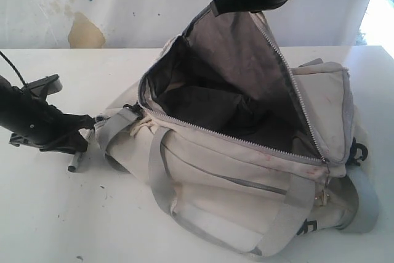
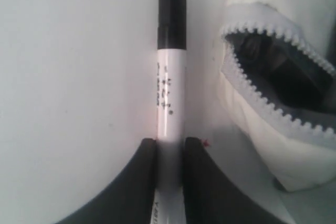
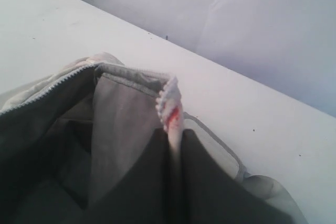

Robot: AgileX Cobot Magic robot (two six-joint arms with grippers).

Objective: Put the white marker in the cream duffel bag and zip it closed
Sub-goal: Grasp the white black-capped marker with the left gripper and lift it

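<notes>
The white marker (image 2: 171,93) lies on the table with its black cap pointing away from my left gripper (image 2: 170,145). That gripper's two black fingers press on both sides of the marker's barrel, so it is shut on it. In the exterior view this gripper (image 1: 80,135) sits low at the left end of the cream duffel bag (image 1: 234,170). The bag's main zipper is open and its dark lining shows. My right gripper (image 3: 176,132) is shut on the stained zipper edge of the bag flap (image 3: 170,103) and holds the flap up at the back (image 1: 217,5).
The bag's open zipper mouth (image 2: 273,77) lies close beside the marker. Grey webbing handles (image 1: 160,183) hang over the bag's front side. The white table (image 1: 55,220) runs to a stained wall (image 1: 83,32) behind.
</notes>
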